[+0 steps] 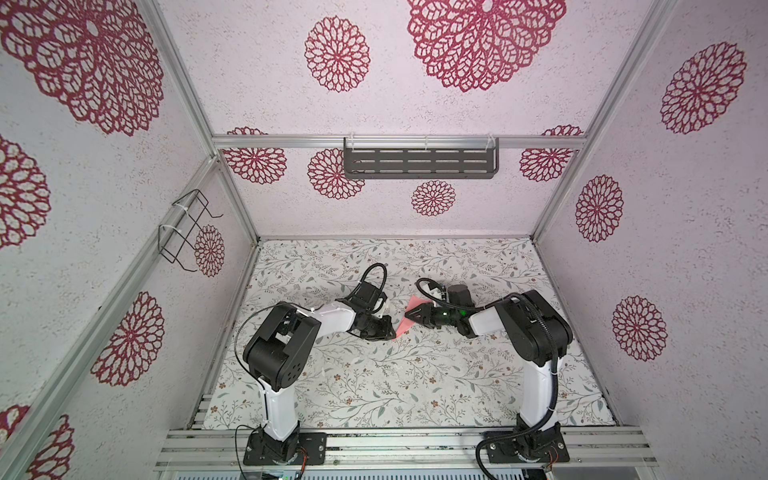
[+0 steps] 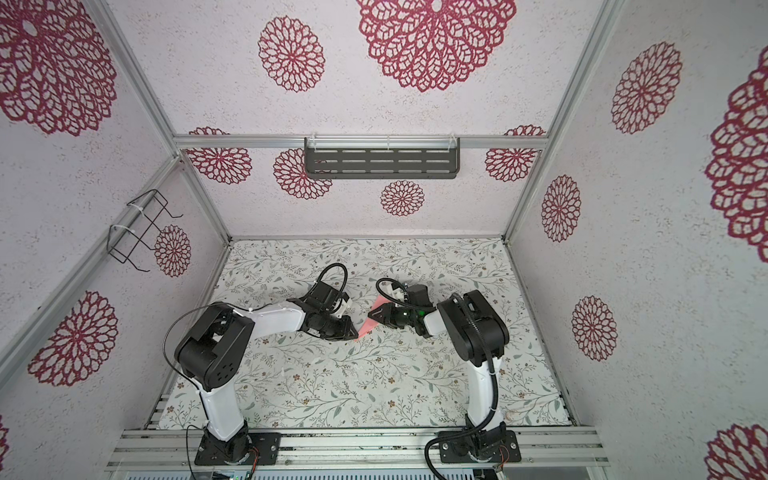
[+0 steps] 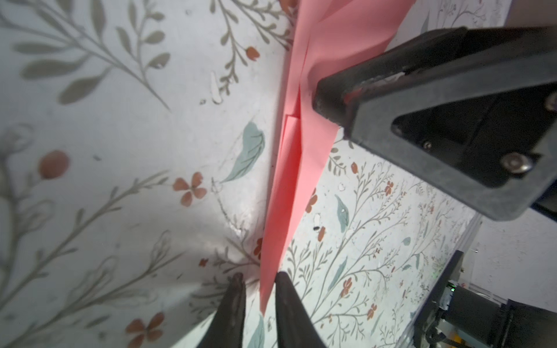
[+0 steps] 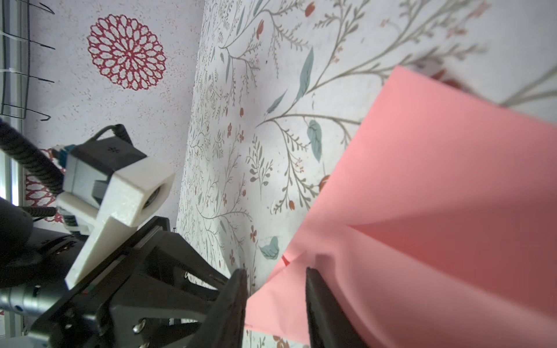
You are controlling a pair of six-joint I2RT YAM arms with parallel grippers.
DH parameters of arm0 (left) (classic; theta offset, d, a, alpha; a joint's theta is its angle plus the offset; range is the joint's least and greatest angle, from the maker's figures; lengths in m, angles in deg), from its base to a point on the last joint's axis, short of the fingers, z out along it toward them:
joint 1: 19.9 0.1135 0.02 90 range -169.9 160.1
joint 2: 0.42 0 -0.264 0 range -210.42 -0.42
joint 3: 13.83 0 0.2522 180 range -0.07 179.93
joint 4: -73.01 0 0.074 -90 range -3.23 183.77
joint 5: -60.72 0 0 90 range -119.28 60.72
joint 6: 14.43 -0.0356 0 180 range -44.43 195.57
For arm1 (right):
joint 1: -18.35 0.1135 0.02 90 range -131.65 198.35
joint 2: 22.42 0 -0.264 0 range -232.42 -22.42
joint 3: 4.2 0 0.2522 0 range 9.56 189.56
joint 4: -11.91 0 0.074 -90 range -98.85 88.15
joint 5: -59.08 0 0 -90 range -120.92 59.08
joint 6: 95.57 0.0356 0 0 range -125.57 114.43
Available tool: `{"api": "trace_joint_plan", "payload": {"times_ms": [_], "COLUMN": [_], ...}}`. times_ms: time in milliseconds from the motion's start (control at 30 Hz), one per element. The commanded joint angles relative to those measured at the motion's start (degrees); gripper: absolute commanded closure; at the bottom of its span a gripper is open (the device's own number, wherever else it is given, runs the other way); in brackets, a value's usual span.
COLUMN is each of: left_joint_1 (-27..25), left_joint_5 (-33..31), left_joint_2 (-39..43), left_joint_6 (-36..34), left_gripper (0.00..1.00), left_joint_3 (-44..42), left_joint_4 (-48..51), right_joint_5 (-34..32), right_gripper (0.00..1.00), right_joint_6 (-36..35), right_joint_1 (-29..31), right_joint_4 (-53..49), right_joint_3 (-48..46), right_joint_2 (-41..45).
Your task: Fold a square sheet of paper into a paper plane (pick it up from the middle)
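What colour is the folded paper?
The folded paper is plain salmon pink; clearest in the right wrist view.

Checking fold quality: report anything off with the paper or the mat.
The paper plane has layers that don't line up: one flap edge steps short beside the centre crease. Small white marks dot the floral mat.

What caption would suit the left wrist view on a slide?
Pointed tip of the folded pink paper inside the open left tool; right tool against its wider part.
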Motion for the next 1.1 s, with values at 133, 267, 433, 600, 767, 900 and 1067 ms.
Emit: {"api": "trace_joint_plan", "payload": {"times_ms": [133,267,433,600,767,900,1067], "left_joint_1": [-0.1,-0.3,-1.0,-1.1,-1.5,-2.1,-2.6], "left_joint_5": [-3.3,-1.6,-1.2,-2.0,-1.7,-1.7,-4.1], "left_joint_2": [3.4,2.5,-0.3,-3.4,-6.7,-7.5,-8.3], "left_joint_6": [2.3,3.0,4.0,4.1,3.6,3.0,1.5], "left_gripper": [0.71,0.76,0.83,0.83,0.8,0.79,0.81], "left_joint_3": [1.3,1.9,3.5,6.2,8.0,8.9,9.7], "left_joint_4": [-0.6,-4.0,-6.1,-6.0,-4.5,-3.0,0.3], "right_joint_5": [-5.7,-5.3,-5.1,-4.7,-4.4,-3.7,-2.9], "right_gripper": [0.62,0.62,0.63,0.64,0.64,0.64,0.64], "right_joint_6": [-0.6,0.0,0.4,1.4,1.9,2.9,4.3], "right_joint_1": [0.1,0.1,0.1,0.1,0.1,0.1,0.0], "right_joint_4": [-6.7,-6.0,-5.3,-4.0,-3.4,-1.9,0.0], "right_joint_3": [-0.5,-0.7,-0.8,-0.9,-1.0,-1.0,-0.9], "right_joint_2": [-0.5,-0.6,-0.8,-1.2,-1.2,-1.3,-0.9]}}
